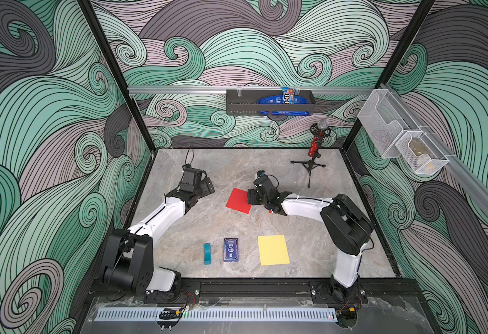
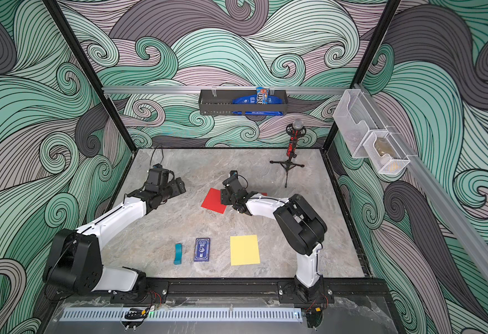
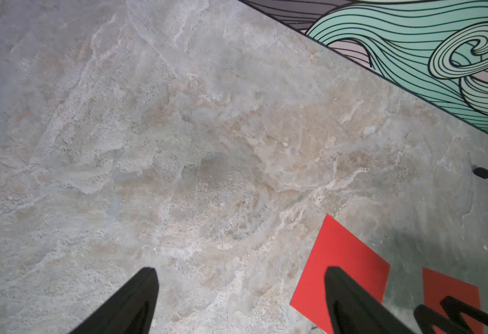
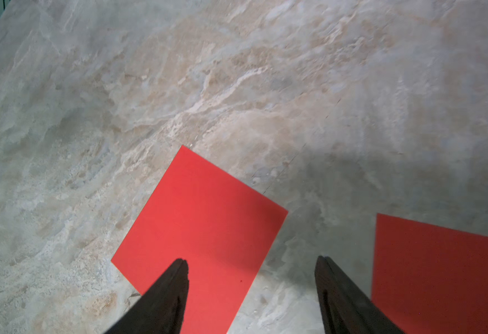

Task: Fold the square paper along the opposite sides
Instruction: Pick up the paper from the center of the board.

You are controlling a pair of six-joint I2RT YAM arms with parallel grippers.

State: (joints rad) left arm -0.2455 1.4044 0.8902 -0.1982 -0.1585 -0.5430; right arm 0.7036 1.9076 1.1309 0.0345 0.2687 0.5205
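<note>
A red paper sheet (image 1: 237, 201) (image 2: 213, 200) lies flat mid-table. My right gripper (image 1: 251, 198) (image 4: 251, 258) hovers open over its right edge, one finger (image 4: 167, 292) above the sheet (image 4: 202, 225) and the other above bare table. A second red sheet (image 4: 439, 274) (image 3: 451, 295) lies just right of it, mostly hidden under the right arm in both top views. A yellow square paper (image 1: 273, 250) (image 2: 244, 250) lies near the front edge. My left gripper (image 1: 208, 186) (image 3: 240, 268) is open over bare table, left of the red sheet (image 3: 344, 260).
A teal clip (image 1: 207, 254) and a blue card box (image 1: 230, 249) lie left of the yellow paper. A microphone on a tripod (image 1: 312, 162) stands at the back right. A black basket (image 1: 237, 107) hangs on the back wall, mesh bins (image 1: 396, 138) on the right wall.
</note>
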